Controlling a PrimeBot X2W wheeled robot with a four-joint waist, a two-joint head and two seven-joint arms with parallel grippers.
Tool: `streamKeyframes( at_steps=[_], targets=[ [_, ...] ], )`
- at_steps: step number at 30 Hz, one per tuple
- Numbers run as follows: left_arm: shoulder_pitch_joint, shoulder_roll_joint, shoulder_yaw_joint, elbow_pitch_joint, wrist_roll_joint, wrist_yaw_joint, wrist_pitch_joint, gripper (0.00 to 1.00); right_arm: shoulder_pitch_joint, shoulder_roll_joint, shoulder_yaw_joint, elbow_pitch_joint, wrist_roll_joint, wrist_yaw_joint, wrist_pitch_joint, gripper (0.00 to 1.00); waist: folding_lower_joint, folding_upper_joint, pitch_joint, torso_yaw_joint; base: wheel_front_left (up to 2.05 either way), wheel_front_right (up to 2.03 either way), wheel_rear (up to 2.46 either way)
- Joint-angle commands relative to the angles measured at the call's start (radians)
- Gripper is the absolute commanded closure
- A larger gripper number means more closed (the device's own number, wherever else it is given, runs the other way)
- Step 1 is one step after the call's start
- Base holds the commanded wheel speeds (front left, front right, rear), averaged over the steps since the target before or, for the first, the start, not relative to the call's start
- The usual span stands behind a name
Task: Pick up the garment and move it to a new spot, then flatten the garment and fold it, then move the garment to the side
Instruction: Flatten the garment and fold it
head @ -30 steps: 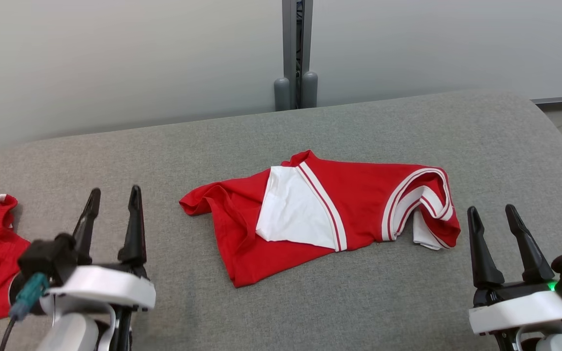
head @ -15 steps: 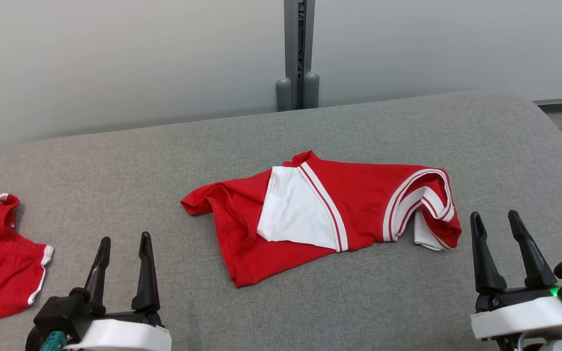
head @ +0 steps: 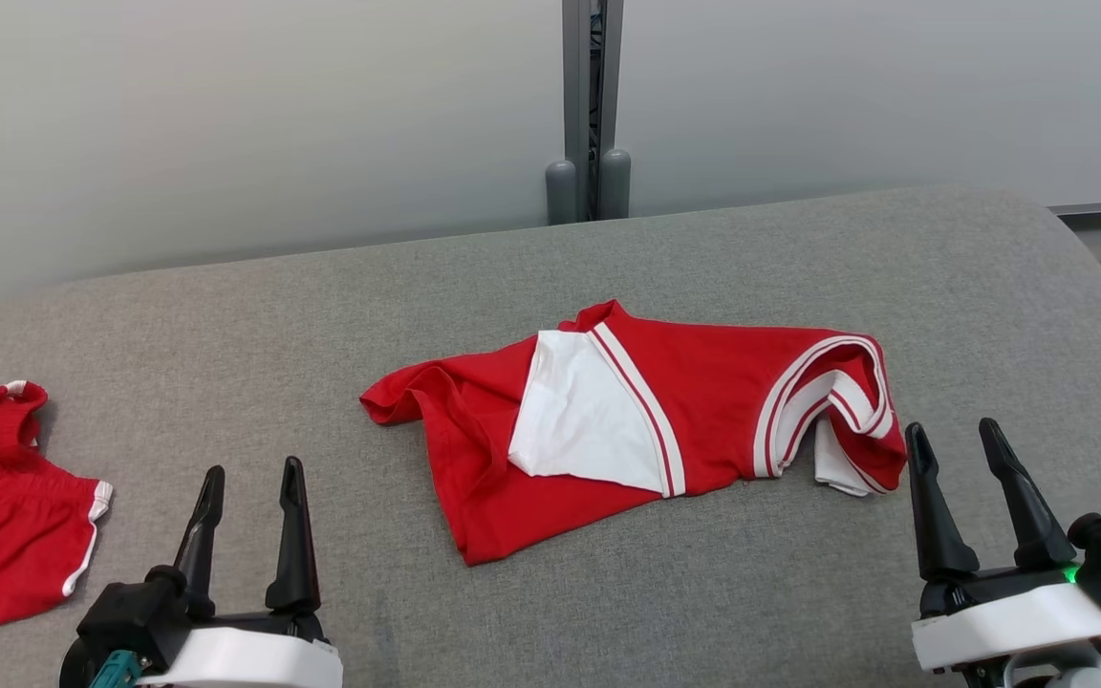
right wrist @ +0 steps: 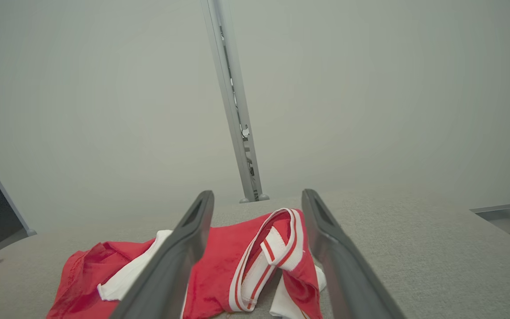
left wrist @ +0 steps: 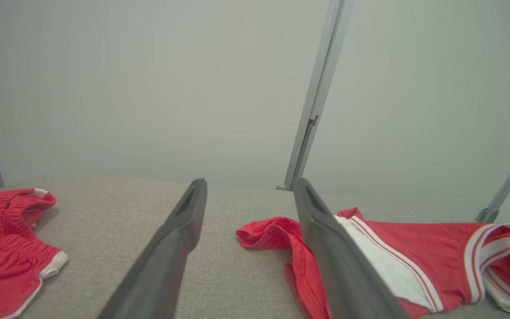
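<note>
You are looking along the left gripper [left wrist: 249, 186], jaws standing wide; the garment [left wrist: 419, 248] is lying crumpled on the grey table top, red shorts [left wrist: 2, 239] sitting left.

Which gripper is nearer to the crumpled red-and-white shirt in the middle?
Right. The right gripper sits just beside the striped right end of the red-and-white shirt, not touching it; the left gripper is farther off, toward its lower left.
</note>
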Motion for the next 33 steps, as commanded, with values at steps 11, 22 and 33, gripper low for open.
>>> streamKeyframes(
  at_steps=[11, 22, 33],
  targets=[
    [-0.002, -0.025, 0.016, 0.025, 0.023, -0.030, 0.000, 0.00, -0.021, -0.018, 0.054, 0.043, 0.008, 0.002, -0.005, 0.00, 0.0000, -0.0001, -0.004, 0.036, 0.00, 0.00, 0.00],
    [-0.022, -0.036, 0.012, 0.041, 0.019, -0.044, 0.000, 0.00, -0.162, -0.066, 0.293, 0.264, -0.016, 0.002, 0.026, 0.00, 0.0000, -0.0001, 0.017, 0.127, 0.00, 0.00, 0.00],
    [-0.061, -0.043, 0.009, 0.072, 0.012, -0.062, 0.000, 0.00, -0.369, -0.087, 0.469, 0.546, -0.013, 0.002, 0.042, 0.00, 0.0000, -0.0001, 0.066, 0.251, 0.00, 0.00, 0.00]
  ],
)
